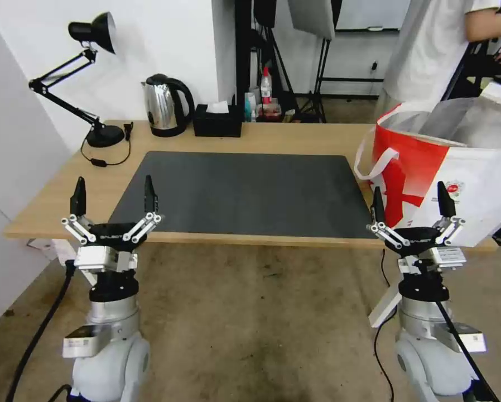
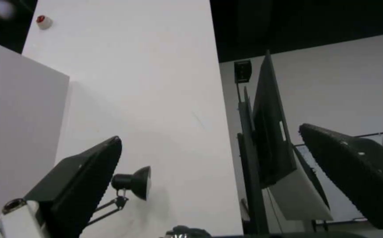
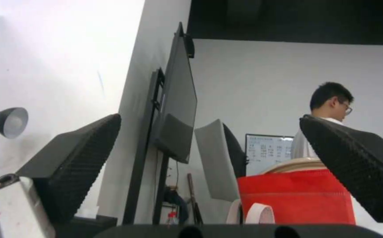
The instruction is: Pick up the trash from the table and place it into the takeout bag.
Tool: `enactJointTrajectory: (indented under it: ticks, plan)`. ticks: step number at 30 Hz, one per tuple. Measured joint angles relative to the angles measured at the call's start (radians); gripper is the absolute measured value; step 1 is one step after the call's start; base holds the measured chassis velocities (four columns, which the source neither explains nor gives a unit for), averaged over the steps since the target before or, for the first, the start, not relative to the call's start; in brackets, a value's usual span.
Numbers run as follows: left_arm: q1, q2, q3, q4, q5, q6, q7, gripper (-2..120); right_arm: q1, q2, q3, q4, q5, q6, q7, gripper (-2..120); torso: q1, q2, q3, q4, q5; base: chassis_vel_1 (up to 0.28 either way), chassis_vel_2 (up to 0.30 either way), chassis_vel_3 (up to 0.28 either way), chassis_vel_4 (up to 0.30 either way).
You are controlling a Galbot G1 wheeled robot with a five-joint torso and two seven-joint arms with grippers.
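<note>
Both hands hung short of the surface [image 1: 250,139], fingers pointing up: the left hand [image 1: 112,198] spread apart and empty, the right hand [image 1: 409,201] likewise, just before the takeout bag [image 1: 429,167]. That bag stood at the surface's right end, mouth wide, foil lining bare as far as I could see. No trash lay on the dark mat [image 1: 239,192]. My worry: with only a lamp, 1 kettle [image 1: 164,106] and 1 tissue box [image 1: 217,120] left, a hand might grab those, or snag a strap handle.
</note>
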Motion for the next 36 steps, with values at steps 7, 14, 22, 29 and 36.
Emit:
enactJointTrajectory:
  ticks: [7,14,22,29,36]
  plan:
    - [-0.002,-0.004,0.008,0.005,0.015,-0.011,0.002,100,0.009,0.007,0.002,-0.017,-0.031,0.026,0.001,100,0.0,0.0,0.0,0.0,-0.0002,0.0,0.0,0.0,0.0]
    - [-0.002,-0.004,0.014,0.012,0.02,-0.029,0.004,100,0.009,0.02,0.002,-0.021,-0.054,0.035,0.004,100,0.0,0.0,0.0,0.0,-0.0001,0.0,0.0,0.0,0.0]
    - [0.0,-0.003,0.018,0.017,0.021,-0.036,0.003,100,0.009,0.027,-0.002,-0.021,-0.054,0.036,0.005,100,0.0,0.0,0.0,0.0,-0.0002,0.0,0.0,0.0,0.0]
    - [0.0,-0.003,0.018,0.017,0.022,-0.036,0.003,100,0.009,0.027,-0.002,-0.021,-0.054,0.036,0.005,100,0.0,0.0,0.0,0.0,-0.0002,0.0,0.0,0.0,0.0]
    - [0.0,-0.003,0.019,0.017,0.022,-0.036,0.002,100,0.009,0.027,-0.002,-0.021,-0.053,0.035,0.005,100,0.0,0.0,0.0,0.0,-0.0001,0.0,0.0,0.0,0.0]
